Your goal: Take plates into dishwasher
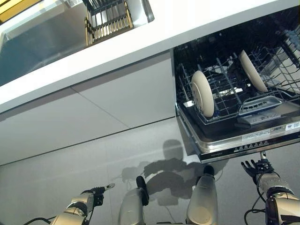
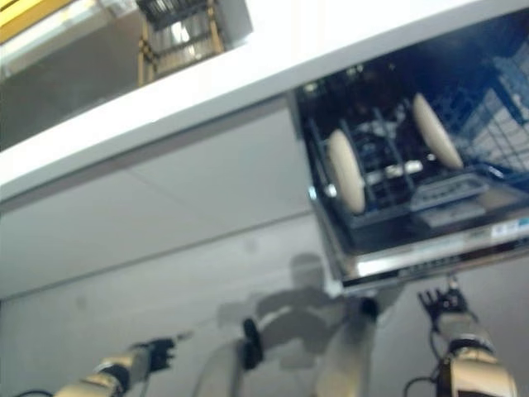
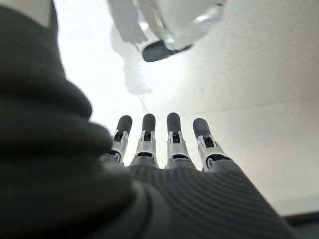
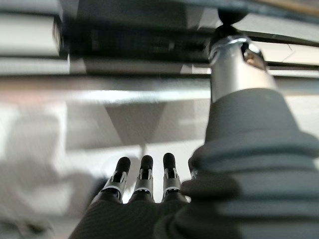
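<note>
Both plates are in the dishwasher [image 1: 243, 140], standing on edge in the lower rack [image 1: 220, 101], up and away from both hands. The nearer plate [image 1: 203, 93] sits towards the front left of the rack, the farther plate [image 1: 252, 71] deeper in and to the right, well apart from it. The right side of the rack runs off frame, so I can't see what else is in there.

The right hand [image 1: 257, 168] hangs just below the front edge of the open dishwasher door, fingers straight and slightly spread, holding nothing. Its wrist view only gives dark fingertips [image 4: 144, 164] pointing at the underside of the door; no plates from there.

The left hand [image 1: 96, 191] is low on the far side, well clear of the dishwasher, fingers straight and empty. Its wrist view shows fingers [image 3: 173, 134] side by side over bare pale floor [image 3: 259, 99].

Only the head views catch the sink [image 1: 42, 42] and the dish rack [image 1: 108, 18] on the white counter [image 1: 154, 40], both cut off at the top.
</note>
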`<state>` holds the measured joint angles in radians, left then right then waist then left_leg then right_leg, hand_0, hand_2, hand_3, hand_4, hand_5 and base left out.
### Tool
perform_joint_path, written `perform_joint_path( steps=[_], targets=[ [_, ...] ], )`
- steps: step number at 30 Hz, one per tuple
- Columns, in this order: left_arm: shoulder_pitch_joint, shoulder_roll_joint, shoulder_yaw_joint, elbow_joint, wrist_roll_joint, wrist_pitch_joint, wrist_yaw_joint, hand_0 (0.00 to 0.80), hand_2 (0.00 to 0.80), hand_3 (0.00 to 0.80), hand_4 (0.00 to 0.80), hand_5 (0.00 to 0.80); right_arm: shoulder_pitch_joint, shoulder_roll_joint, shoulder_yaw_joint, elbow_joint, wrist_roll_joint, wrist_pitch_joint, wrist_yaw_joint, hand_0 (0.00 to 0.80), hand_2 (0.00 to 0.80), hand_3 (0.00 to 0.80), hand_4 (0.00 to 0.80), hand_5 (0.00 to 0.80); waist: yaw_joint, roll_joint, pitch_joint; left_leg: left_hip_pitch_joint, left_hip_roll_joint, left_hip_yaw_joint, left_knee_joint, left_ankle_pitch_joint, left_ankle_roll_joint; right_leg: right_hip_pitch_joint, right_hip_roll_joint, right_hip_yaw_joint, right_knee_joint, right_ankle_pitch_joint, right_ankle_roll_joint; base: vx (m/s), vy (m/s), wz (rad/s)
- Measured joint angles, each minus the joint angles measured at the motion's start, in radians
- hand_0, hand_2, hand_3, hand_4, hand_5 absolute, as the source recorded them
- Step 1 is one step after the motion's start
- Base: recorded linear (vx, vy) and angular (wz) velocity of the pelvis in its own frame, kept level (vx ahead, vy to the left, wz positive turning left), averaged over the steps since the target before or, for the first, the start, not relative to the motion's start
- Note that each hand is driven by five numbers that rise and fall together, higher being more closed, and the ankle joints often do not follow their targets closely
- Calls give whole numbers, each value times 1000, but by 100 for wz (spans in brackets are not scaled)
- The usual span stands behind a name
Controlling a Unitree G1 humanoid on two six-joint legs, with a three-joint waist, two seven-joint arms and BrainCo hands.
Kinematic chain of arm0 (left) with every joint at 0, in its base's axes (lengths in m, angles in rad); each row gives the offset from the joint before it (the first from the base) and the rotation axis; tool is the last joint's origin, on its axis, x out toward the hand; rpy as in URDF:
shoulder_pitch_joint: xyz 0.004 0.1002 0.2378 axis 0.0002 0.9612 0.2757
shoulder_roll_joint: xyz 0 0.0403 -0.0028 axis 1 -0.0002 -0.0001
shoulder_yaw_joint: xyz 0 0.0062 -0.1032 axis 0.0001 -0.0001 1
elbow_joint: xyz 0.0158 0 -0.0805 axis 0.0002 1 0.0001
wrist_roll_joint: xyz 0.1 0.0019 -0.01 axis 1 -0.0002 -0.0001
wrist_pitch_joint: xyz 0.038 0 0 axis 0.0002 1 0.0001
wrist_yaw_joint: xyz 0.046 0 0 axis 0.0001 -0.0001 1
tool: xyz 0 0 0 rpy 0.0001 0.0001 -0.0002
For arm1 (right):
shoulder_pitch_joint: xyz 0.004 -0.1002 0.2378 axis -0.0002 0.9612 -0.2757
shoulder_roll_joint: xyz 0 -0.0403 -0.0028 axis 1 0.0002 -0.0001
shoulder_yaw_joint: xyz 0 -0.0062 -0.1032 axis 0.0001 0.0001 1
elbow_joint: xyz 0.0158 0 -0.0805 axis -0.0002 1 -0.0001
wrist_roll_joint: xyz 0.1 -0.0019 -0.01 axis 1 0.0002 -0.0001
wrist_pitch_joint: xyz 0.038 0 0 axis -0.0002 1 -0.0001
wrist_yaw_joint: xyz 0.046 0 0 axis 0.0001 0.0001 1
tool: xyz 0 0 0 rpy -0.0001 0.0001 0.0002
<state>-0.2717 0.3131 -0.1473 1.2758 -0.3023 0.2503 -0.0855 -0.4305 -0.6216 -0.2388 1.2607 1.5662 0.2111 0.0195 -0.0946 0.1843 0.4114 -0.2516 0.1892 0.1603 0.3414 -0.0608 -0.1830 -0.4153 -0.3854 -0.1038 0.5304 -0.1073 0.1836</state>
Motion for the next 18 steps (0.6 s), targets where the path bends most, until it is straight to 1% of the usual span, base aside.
perform_joint_path(
  steps=[2,5,7,9,11,12,13,15,17,18],
  targets=[
    [4,-16,-1,-1,-20,-1,14,0,0,0,0,0,-12,-5,9,-4,0,7,2,0,0,0,0,0,0,3,2,-8,0,0,22,-7,3,-7,-3,8,15,-3,3,19,33,-3],
    [17,-38,-11,-4,-30,0,29,0,0,0,0,0,-36,-9,55,-9,-3,23,5,0,0,0,0,0,1,5,2,-7,-1,-3,39,-16,3,-4,-5,14,27,-4,4,9,9,-1],
    [26,-40,-26,-7,-31,0,34,0,0,0,0,0,-40,-9,88,-44,-3,37,5,0,0,0,0,0,4,6,2,-6,-1,-8,44,-15,5,-1,-5,14,32,-3,4,13,-11,2],
    [43,-41,-28,-15,-30,6,40,0,0,0,0,0,-53,-4,151,-126,-2,44,8,0,0,0,0,0,6,14,3,-2,-1,-19,48,-14,7,14,-3,11,33,-3,3,13,-62,7],
    [52,-42,-28,-28,-30,14,43,0,0,0,0,0,-72,2,187,-164,-1,29,12,0,0,0,0,0,16,19,4,4,1,-31,47,-10,12,28,-1,0,32,-2,0,34,-92,9],
    [55,-43,-28,-34,-29,21,44,0,0,0,0,0,-73,-1,198,-172,-1,25,18,0,0,0,0,0,32,19,4,13,3,-34,42,-9,14,37,2,-3,32,-3,-2,61,-83,11],
    [63,-44,-28,-37,-28,25,45,0,0,0,0,0,-78,-2,211,-185,-1,18,19,0,0,0,0,0,34,19,4,18,5,-44,38,-7,17,54,6,-13,25,-3,-4,59,-66,11],
    [76,-46,-28,-38,-27,32,47,0,0,0,0,0,-91,-3,219,-213,-1,9,35,0,0,0,0,0,42,17,5,33,14,-58,34,-6,18,83,16,-27,16,-5,-8,76,-69,11],
    [83,-48,-28,-40,-26,38,48,0,0,0,0,0,-117,-6,221,-245,0,-7,43,0,0,0,0,0,58,15,6,51,22,-62,25,-4,20,111,24,-41,1,-3,-11,86,-61,6],
    [90,-49,-28,-41,-26,39,49,0,0,0,0,0,-143,-6,223,-246,0,-13,43,0,0,0,0,0,58,15,6,57,24,-66,21,-3,22,128,27,-48,-8,-3,-12,78,-40,10]
  ],
)
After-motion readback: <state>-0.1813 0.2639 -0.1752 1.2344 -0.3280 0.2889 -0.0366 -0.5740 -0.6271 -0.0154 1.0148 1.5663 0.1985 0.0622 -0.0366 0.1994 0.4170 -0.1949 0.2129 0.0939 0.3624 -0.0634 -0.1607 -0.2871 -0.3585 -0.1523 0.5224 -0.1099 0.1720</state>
